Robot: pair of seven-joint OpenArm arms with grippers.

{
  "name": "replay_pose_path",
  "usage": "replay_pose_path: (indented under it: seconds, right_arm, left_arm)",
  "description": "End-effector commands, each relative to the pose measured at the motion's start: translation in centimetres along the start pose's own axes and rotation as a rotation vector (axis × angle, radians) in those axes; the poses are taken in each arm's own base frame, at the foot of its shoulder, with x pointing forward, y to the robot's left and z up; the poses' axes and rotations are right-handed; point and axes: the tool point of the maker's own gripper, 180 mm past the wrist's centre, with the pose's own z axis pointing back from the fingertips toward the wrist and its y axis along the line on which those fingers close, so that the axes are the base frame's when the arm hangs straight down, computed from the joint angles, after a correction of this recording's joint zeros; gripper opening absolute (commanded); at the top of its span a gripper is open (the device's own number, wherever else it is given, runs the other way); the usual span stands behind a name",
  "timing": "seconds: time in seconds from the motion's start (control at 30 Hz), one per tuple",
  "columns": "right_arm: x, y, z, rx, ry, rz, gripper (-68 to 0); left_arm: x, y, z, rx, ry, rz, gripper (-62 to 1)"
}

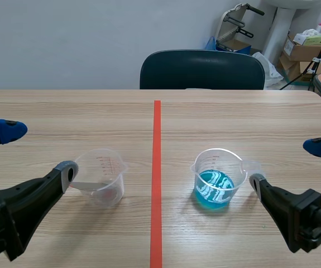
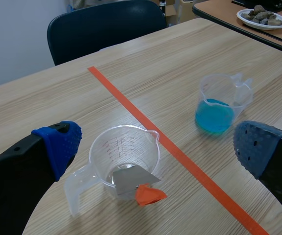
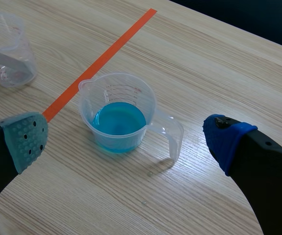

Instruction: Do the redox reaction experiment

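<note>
1. Right, both arms are raised over the tabletop (image 1: 82, 117). Both sets of jaws are released and spread wide, with nothing in either.
2. At the left jaws, the clear measuring cup (image 2: 123, 159) stands upright just ahead of them, between the two pads and touching neither. A grey metal strip (image 2: 130, 177) leans inside it, with an orange scrap (image 2: 149, 195) on its upper end. The scrap sticks out over the cup's rim.
3. At the right jaws, the blue-liquid cup (image 3: 118, 115) is also upright and centred ahead of the gap. It's partly filled, and its handle points toward the blue-padded finger.
4. Now the danger. That handle could catch the closing finger first, and I'd expect the cup to twist and slop blue liquid.
5. The thin plastic walls look soft, so a hard squeeze may buckle them and push liquid over the rim.
6. When pouring, a spout aimed off-centre would send liquid onto the tabletop. A knock on the clear cup could tip it or flick the strip out.
</note>
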Motion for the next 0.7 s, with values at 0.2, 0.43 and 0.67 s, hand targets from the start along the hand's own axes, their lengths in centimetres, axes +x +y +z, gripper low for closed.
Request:
replay_pose_path:
  seconds: [0.2, 0.43, 0.67]
  right_arm:
    - [0.99, -0.01, 0.02, 0.004, -0.032, 0.011, 0.4]
    - [0.99, -0.01, 0.02, 0.004, -0.032, 0.011, 0.4]
    - [0.93, -0.02, 0.03, 0.004, -0.029, 0.019, 0.4]
  left_arm:
    - [0.45, -0.39, 0.0, -0.007, -0.021, 0.014, 1.4]
    - [0.45, -0.39, 0.0, -0.007, -0.021, 0.014, 1.4]
    - [0.45, -0.39, 0.0, -0.007, -0.021, 0.014, 1.4]
